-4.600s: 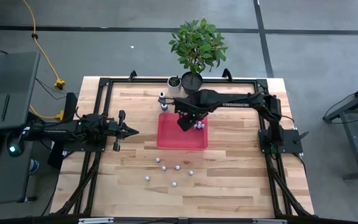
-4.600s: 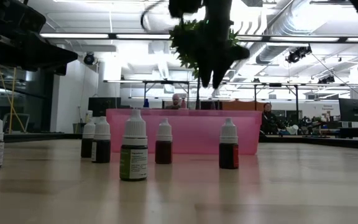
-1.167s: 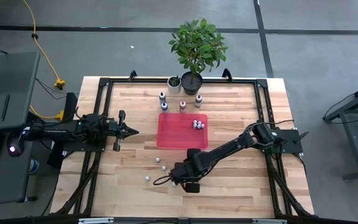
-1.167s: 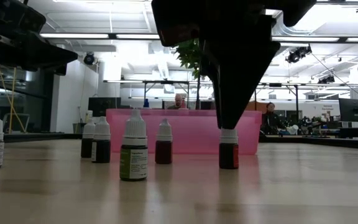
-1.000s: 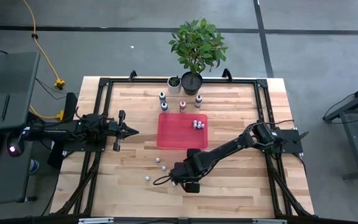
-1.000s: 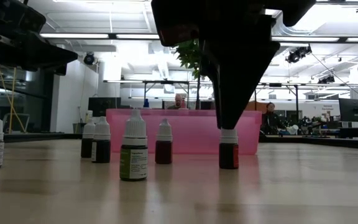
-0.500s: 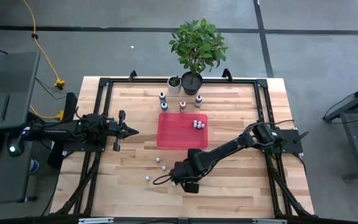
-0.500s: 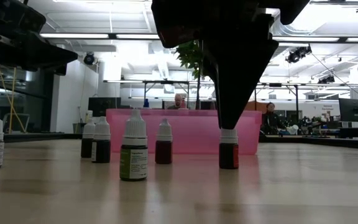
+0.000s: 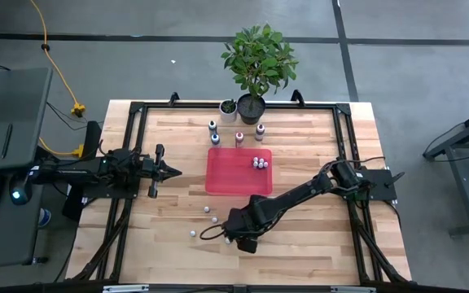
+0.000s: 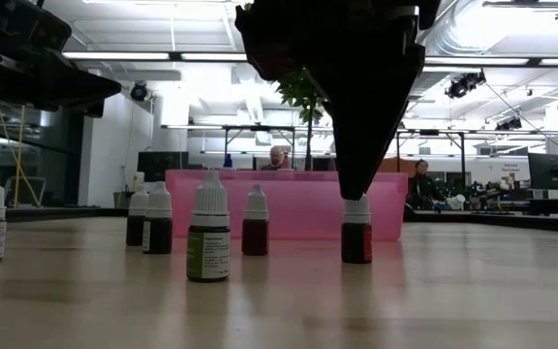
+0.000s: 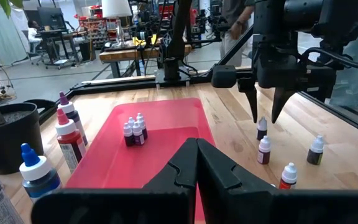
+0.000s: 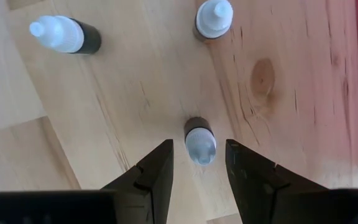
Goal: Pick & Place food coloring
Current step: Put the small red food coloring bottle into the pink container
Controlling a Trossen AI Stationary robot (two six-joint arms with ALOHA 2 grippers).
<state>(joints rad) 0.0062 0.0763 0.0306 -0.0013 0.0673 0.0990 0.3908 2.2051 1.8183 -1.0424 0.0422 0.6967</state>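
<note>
1. Wooden desk carries the loose food coloring bottles near its front edge; the target bottle stands upright (cap up) directly beneath the right pincer.
2. Right pincer part open, fingers straddling the cap, holding nothing yet.
3. Left pincer waits well apart, fingers together, empty.
4. Red tray lies beyond, several bottles inside. Finger-to-cap contact is hard to make out.
</note>
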